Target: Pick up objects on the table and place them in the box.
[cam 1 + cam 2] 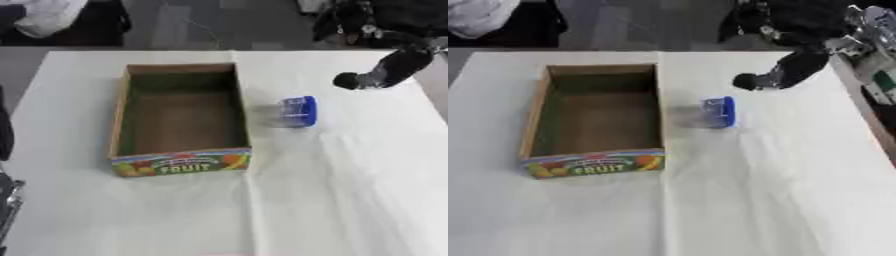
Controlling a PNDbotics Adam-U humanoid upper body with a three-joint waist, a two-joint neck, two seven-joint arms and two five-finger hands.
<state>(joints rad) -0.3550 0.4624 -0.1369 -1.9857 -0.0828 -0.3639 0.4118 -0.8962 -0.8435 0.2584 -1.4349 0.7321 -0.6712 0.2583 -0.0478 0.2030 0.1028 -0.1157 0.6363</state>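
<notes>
A white cloth covers the table (pixel 350 200), creased in long folds, with a dark floor and dark shapes beyond its far edge. On it, right of centre, lies a small clear container with a blue lid (pixel 296 111), tipped on its side so that the blue end faces right and the see-through body points toward the box; what is inside it cannot be made out. Just to its left, apart from it, stands the open cardboard box (pixel 118 115), squarish and shallow, brown inside, its near wall printed with bright fruit pictures and the word FRUIT. Nothing shows in the box. Above and to the right of the container, well clear of it, the right hand (pixel 750 81) comes in from the upper right corner at the end of a black forearm, held over the cloth and touching nothing; it shows a long, jointed finger with a black tip, stretched out to the left, and whether its other fingers are spread or curled cannot be told. At the left edge of the left eye view a dark strip and some silver metal parts (pixel 9 200) show near the lower corner, too little to say what they are.
</notes>
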